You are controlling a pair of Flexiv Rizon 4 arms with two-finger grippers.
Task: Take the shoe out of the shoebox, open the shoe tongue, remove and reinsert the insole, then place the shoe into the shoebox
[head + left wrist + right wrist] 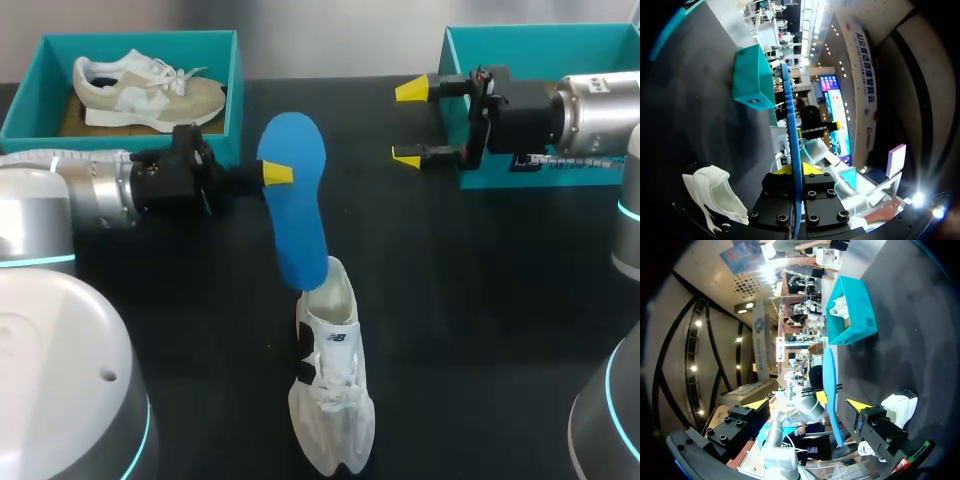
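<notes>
A blue insole [296, 205] is held flat over the table, with my left gripper [275, 173] shut on its far part. Its near end shows at the opening of a white shoe [335, 400] standing on the black table; they do not touch. In the left wrist view the insole [793, 135] shows edge-on between my left gripper's [798, 170] fingers, with the white shoe [715, 192] beside and below. My right gripper [410, 123] is open and empty in front of the right teal shoebox [540, 45]. In its own view, my right gripper [807, 404] faces the insole [830, 390] and shoe [897, 407].
A second teal shoebox [30, 95] at the back left holds a beige shoe [150, 85]; it also shows as the teal shoebox [852, 315] in the right wrist view. The right box [754, 77] lies ahead of the left gripper. Black tabletop [480, 300] surrounds the white shoe.
</notes>
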